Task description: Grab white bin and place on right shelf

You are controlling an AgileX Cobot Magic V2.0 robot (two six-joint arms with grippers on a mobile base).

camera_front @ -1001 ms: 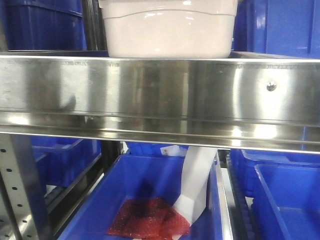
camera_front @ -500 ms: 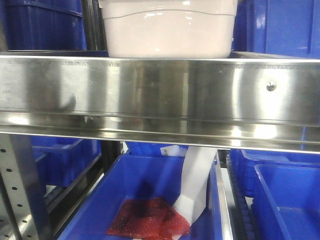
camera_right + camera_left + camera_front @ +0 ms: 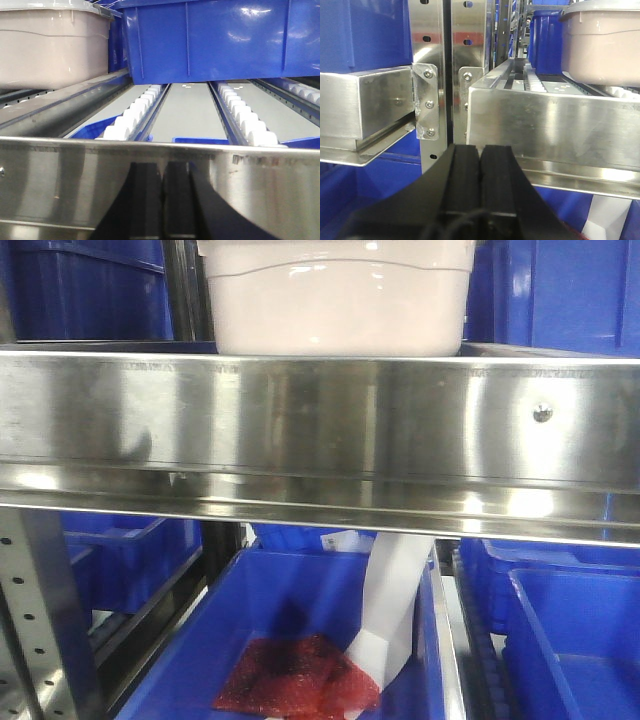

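The white bin (image 3: pixel 338 300), a pinkish-white tub with a curved embossed line, stands on the right shelf (image 3: pixel 320 425), a shiny steel rack with a broad front rail. The same bin shows at the upper right of the left wrist view (image 3: pixel 602 42) and at the upper left of the right wrist view (image 3: pixel 52 45). My left gripper (image 3: pixel 480 150) is shut and empty, low in front of the shelf's rail (image 3: pixel 555 125). My right gripper (image 3: pixel 163 167) is shut and empty too, just below the rail (image 3: pixel 160 185). Neither touches the bin.
Blue bins flank the white bin (image 3: pixel 85 290) (image 3: pixel 565 295), and one sits on roller tracks (image 3: pixel 220 40). Below the shelf an open blue bin (image 3: pixel 300 640) holds a red mesh bag (image 3: pixel 295 675) and a white sheet (image 3: pixel 390 610). A perforated upright (image 3: pixel 432 75) stands left.
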